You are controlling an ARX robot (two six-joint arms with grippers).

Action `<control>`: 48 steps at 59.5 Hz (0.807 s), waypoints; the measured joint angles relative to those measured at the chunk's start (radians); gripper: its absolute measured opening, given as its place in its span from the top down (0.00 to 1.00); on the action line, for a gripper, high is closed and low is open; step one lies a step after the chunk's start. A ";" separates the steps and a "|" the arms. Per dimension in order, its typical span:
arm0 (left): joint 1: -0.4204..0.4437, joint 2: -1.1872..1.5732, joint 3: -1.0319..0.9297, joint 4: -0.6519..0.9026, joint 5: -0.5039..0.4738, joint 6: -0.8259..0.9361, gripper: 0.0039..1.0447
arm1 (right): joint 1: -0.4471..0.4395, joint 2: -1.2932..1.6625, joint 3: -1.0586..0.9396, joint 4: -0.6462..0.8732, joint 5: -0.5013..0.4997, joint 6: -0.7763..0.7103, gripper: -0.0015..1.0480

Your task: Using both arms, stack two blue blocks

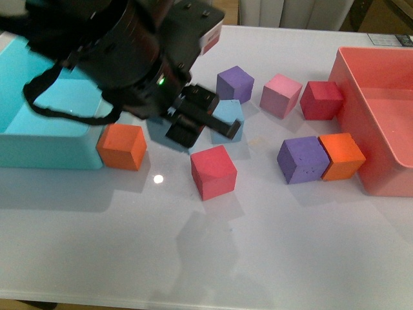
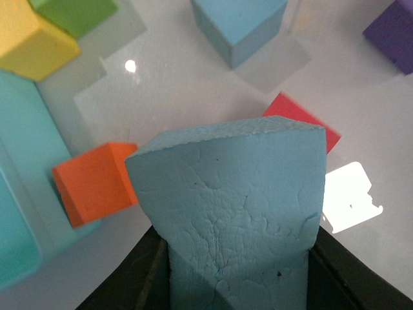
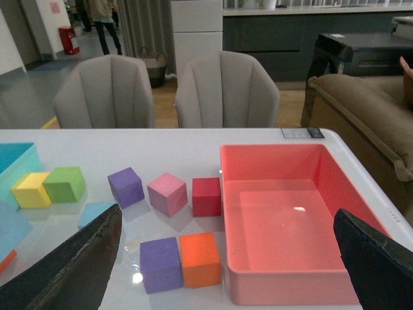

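Left gripper is clamped on one blue block, held above the white table near an orange cube. We see the second blue block resting on the table just beside a purple cube. Our right gripper stands wide open, holding nothing, with a red bin ahead of it.

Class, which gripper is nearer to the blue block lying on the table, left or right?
Left. The left gripper, shut on the other blue block, hangs close beside the table's blue block; the right gripper, open, is outside the front view, well away.
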 joint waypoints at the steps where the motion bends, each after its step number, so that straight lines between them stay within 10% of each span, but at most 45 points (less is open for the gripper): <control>1: -0.003 0.012 0.027 -0.008 0.002 0.005 0.61 | 0.000 0.000 0.000 0.000 0.000 0.000 0.09; 48: -0.050 0.502 0.704 -0.227 0.026 0.089 0.62 | 0.000 0.000 0.000 0.000 0.000 0.000 0.09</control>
